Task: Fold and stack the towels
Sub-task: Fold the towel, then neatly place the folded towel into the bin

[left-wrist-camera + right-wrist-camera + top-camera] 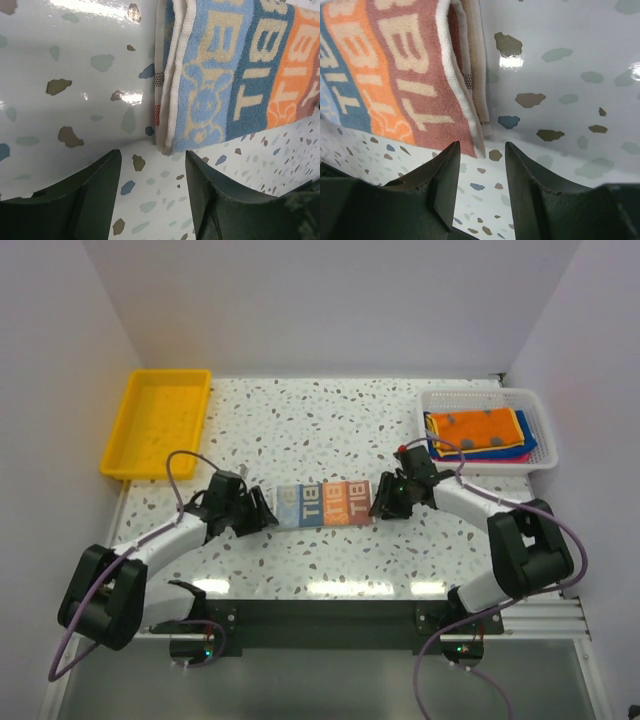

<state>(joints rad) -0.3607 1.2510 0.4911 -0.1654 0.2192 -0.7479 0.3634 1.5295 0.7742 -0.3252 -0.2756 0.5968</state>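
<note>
The orange-blue printed towel (322, 504) lies folded in a strip on the table between my two grippers. My left gripper (262, 512) is open and empty just off its left end; in the left wrist view the towel's corner (210, 90) lies just beyond the gripper (152, 160). My right gripper (383, 502) is open and empty at the towel's right end; in the right wrist view the corner (415, 80) lies just past the gripper (482, 150). The orange towel (477, 428) lies in the basket on top of a blue towel (527, 445), with a pink edge (480, 457) under them.
A white mesh basket (540, 420) stands at the back right. A yellow plastic tray (160, 422) stands at the back left. The table is speckled terrazzo, with white walls on both sides.
</note>
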